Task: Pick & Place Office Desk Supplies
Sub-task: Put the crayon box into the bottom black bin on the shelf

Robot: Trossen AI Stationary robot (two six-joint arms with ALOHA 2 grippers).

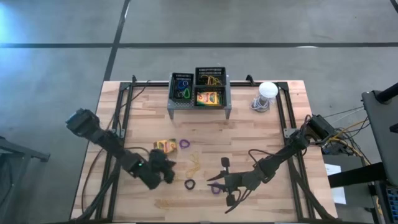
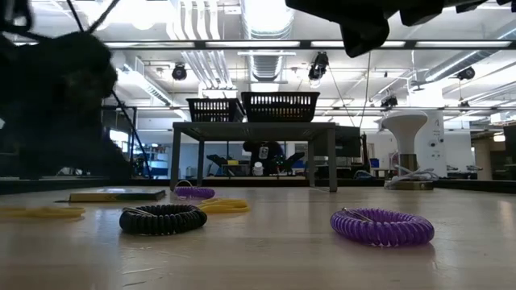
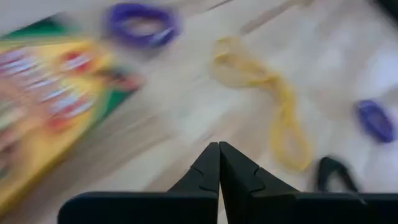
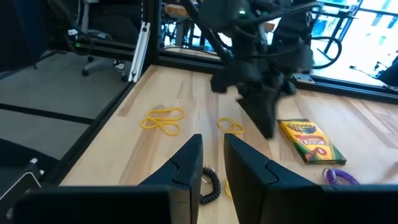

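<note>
Left gripper [image 1: 166, 171]: low over the near-left table, just beside the crayon box [image 1: 165, 145] lying flat there. Left wrist view shows its fingers [image 3: 208, 171] pressed together, nothing between them; the high view cannot resolve this. That wrist view is blurred: box [image 3: 43, 99], a purple band [image 3: 142, 23] past it, tan rubber bands [image 3: 273, 112] ahead.

High view, centre: purple band [image 1: 185, 144] just beside the box; tan rubber bands [image 1: 194, 163] between the two grippers; black band [image 1: 189, 183] and a second purple band [image 1: 216, 188] near the front. More tan bands [image 1: 166, 203] by the front edge. At the back, the mesh rack [image 1: 199, 99] holds black baskets; one carries a crayon box [image 1: 209, 98], another blue and green bands [image 1: 181, 93]. Low view shows only basket rims [image 2: 278, 105], contents hidden.

Low view: black band [image 2: 163, 218] and purple band [image 2: 381, 226] lie apart on bare wood.

Right gripper [image 1: 225, 182]: near the front centre, fingers spread, empty. Right wrist view confirms the gap, black band [image 4: 211, 183] partly cut off below the fingers [image 4: 186, 165].

White-domed object [image 1: 266, 94] stands back right; bare table around it.
</note>
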